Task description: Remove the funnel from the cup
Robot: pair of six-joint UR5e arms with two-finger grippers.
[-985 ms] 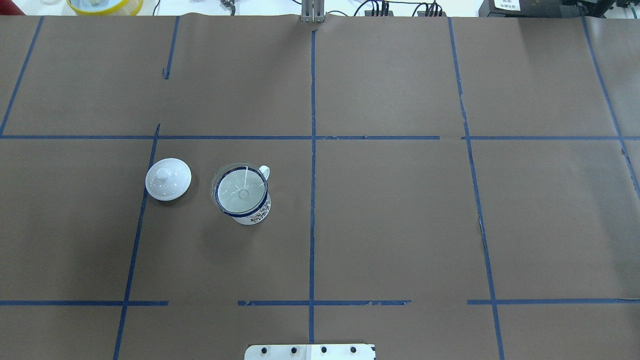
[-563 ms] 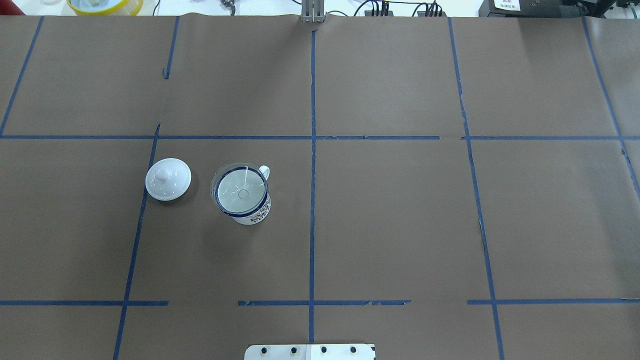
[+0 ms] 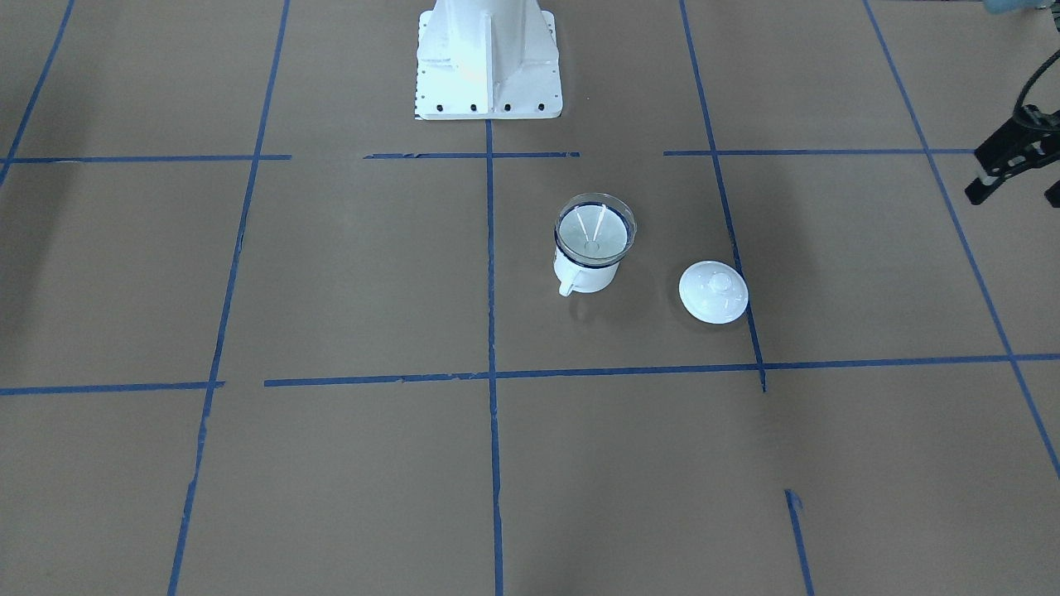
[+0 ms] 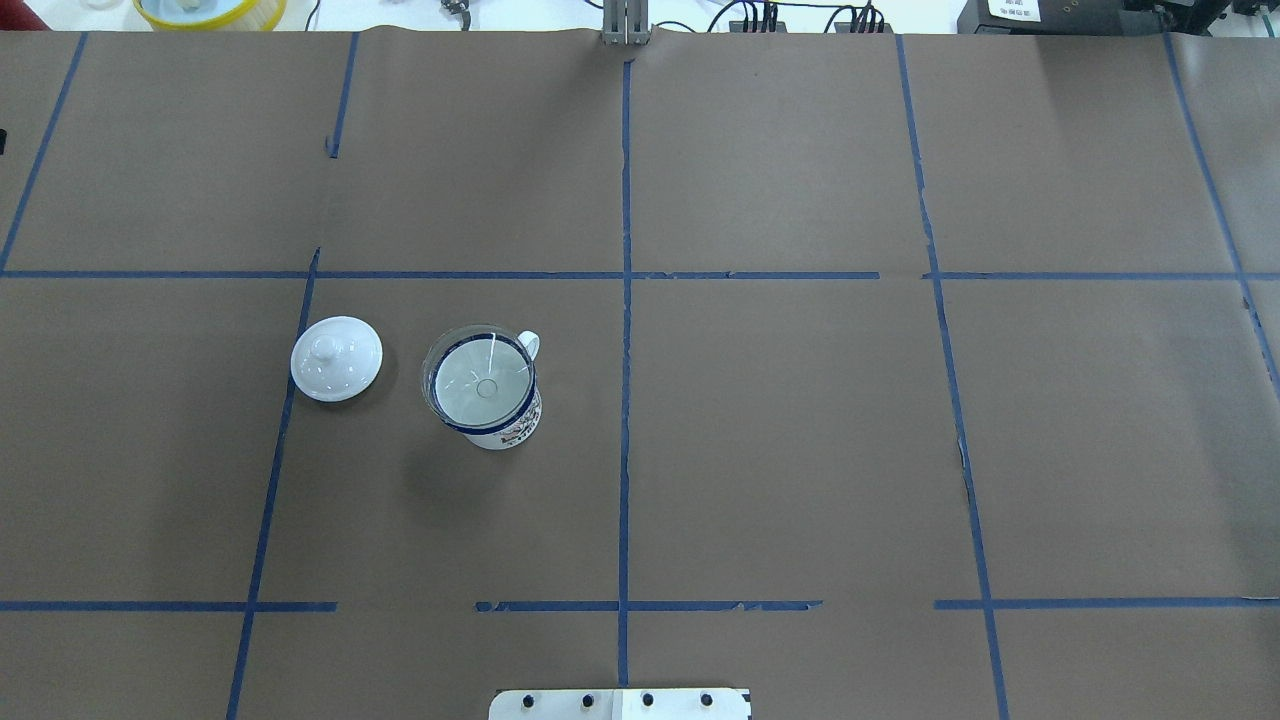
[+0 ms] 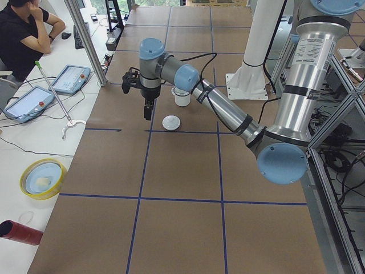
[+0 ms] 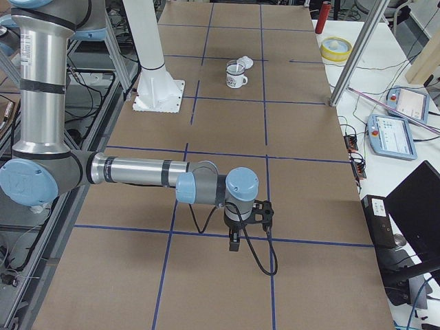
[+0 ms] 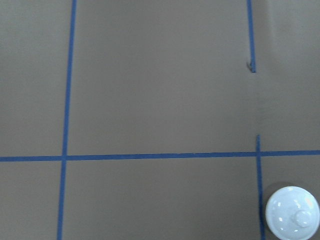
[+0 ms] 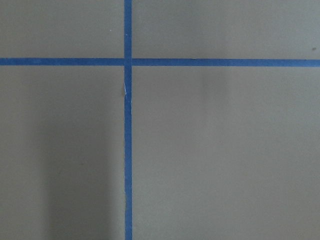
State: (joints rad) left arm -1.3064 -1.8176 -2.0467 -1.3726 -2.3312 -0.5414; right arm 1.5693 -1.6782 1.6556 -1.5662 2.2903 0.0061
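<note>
The cup (image 4: pixel 508 426), a white mug with a dark blue rim, stands left of the table's centre line. It also shows in the front view (image 3: pixel 585 275). The clear funnel (image 4: pixel 480 386) sits in its mouth, rim standing above the mug's rim (image 3: pixel 595 228). My left gripper (image 5: pixel 147 114) hangs above the table to the left of the lid, well apart from the cup. Part of it shows at the front view's right edge (image 3: pixel 1006 165); it is open. My right gripper (image 6: pixel 234 242) hangs far off on the right side; its state cannot be told.
A white domed lid (image 4: pixel 336 358) with a knob lies on the table just left of the cup, and shows in the left wrist view (image 7: pixel 292 215). The robot base (image 3: pixel 489 58) stands at the near edge. A yellow bowl (image 4: pixel 208 10) sits beyond the far edge.
A dark sliver of the left arm has appeared at the overhead view's left edge. The cup, funnel and lid have not moved.
</note>
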